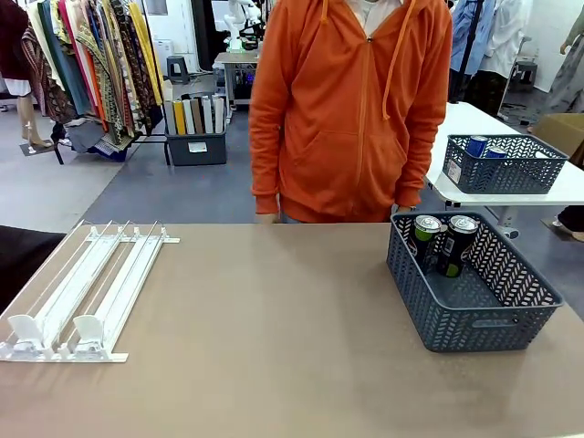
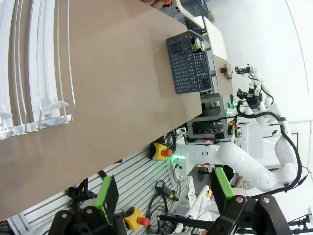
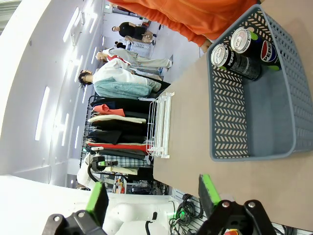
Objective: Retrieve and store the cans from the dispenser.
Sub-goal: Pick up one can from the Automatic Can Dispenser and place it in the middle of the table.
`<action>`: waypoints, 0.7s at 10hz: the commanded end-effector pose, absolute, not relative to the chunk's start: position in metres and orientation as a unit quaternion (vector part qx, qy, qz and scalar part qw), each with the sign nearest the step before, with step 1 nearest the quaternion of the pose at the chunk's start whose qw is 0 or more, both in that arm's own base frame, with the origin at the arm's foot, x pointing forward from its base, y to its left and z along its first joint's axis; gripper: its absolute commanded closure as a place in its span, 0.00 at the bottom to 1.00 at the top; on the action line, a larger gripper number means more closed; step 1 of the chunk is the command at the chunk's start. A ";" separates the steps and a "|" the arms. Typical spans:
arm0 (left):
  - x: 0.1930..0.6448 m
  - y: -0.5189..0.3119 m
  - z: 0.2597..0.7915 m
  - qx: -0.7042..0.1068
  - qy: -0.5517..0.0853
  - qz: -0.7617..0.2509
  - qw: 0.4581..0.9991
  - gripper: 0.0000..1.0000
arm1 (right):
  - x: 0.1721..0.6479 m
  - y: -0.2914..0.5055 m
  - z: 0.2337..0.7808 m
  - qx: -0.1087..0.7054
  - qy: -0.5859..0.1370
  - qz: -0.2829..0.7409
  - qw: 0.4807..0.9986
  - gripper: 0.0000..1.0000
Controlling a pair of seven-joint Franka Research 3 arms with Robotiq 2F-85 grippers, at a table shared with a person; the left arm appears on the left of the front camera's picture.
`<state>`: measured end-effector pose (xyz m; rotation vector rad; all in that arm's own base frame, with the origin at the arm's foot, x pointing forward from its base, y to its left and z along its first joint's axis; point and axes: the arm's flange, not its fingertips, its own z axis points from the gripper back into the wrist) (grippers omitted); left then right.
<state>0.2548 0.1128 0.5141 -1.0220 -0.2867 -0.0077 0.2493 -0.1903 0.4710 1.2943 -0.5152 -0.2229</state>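
The left tool (image 2: 164, 193) hangs with its green-padded fingers spread wide and nothing between them, above the desk's (image 1: 274, 338) near edge; the flat white railed dispenser (image 2: 34, 73) lies ahead, its 2 lanes bare. The right tool (image 3: 154, 196) is likewise open and unloaded. Ahead of it, 2 black Pepsi cans (image 3: 239, 51) stand in the blue-grey lattice plastic basket (image 3: 259, 147).

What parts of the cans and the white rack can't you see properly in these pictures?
- Two black Pepsi cans: in the front view, the grey lattice plastic basket wall hides at most their bases.
- Flat white railed dispenser rack: in the left wrist view, the top and left edges cut it off.
- Dispenser in the right wrist view: far off, lanes too small to read.
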 end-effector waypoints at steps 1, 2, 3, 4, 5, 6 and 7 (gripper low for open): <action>0.256 0.112 0.515 -0.495 -0.143 -0.012 0.857 0.00 | 0.252 -0.189 0.475 0.603 -0.247 -0.100 0.752 0.00; 0.256 0.112 0.515 -0.495 -0.143 -0.012 0.857 0.00 | 0.252 -0.189 0.475 0.603 -0.247 -0.100 0.752 0.00; 0.256 0.112 0.515 -0.495 -0.143 -0.012 0.857 0.00 | 0.252 -0.189 0.475 0.603 -0.247 -0.100 0.752 0.00; 0.256 0.112 0.515 -0.495 -0.143 -0.012 0.857 0.00 | 0.252 -0.189 0.475 0.603 -0.247 -0.100 0.752 0.00; 0.256 0.112 0.515 -0.495 -0.143 -0.012 0.857 0.00 | 0.252 -0.189 0.475 0.603 -0.247 -0.100 0.752 0.00; 0.256 0.112 0.515 -0.495 -0.143 -0.012 0.857 0.00 | 0.252 -0.189 0.475 0.603 -0.247 -0.100 0.752 0.00; 0.256 0.112 0.515 -0.495 -0.143 -0.012 0.857 0.00 | 0.252 -0.189 0.475 0.603 -0.247 -0.100 0.752 0.00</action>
